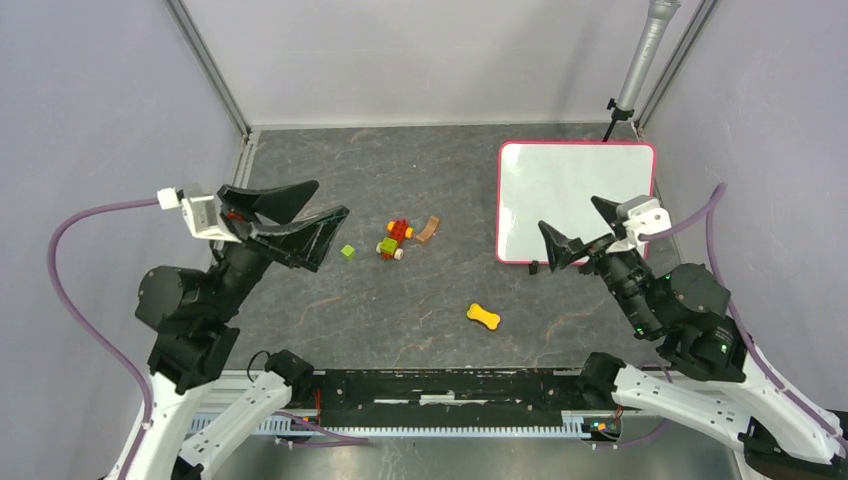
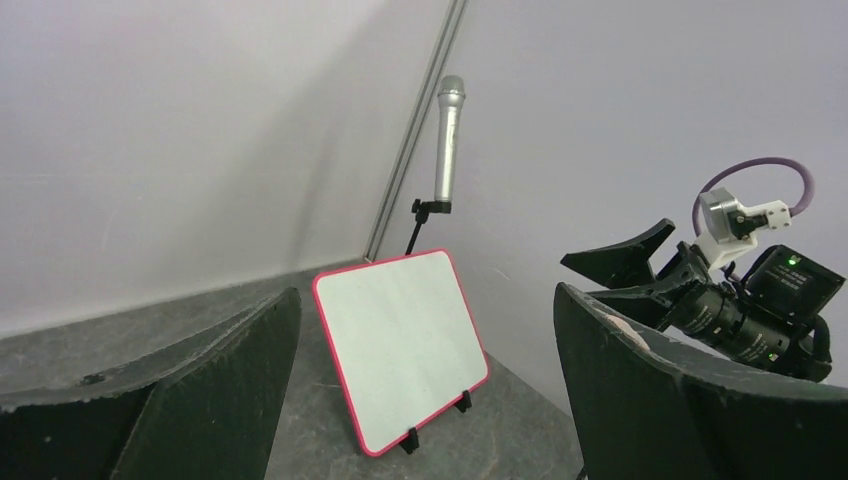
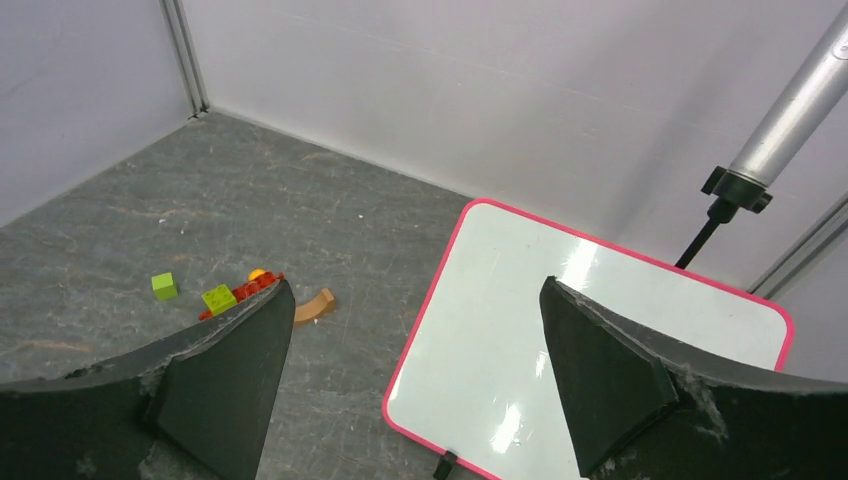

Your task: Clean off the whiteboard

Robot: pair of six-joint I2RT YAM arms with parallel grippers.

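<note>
This is a robotics lab test cell. Plain pale wall panels (image 1: 420,60) meet at bare aluminium posts (image 1: 209,65) in the 11 and 1 o'clock corners, boxing in a dark marbled table top (image 1: 420,160). A left arm (image 1: 190,300) and a right arm (image 1: 690,310) stand on a black rail (image 1: 450,385) at 6 o'clock. A microphone (image 1: 645,55) on a stand rises at 1 o'clock. The props are toy blocks (image 1: 393,240) near the centre, a yellow bone (image 1: 484,316) at 5 o'clock and a whiteboard (image 1: 575,200) at 2 o'clock.

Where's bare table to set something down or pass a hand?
Free: the back-left stretch between the rear wall and the block cluster; the lane between that cluster and the whiteboard; the near strip left of the yellow bone toy. Crowded: mid-table around that cluster, and the whiteboard's near edge, where the right tool hangs open.
</note>
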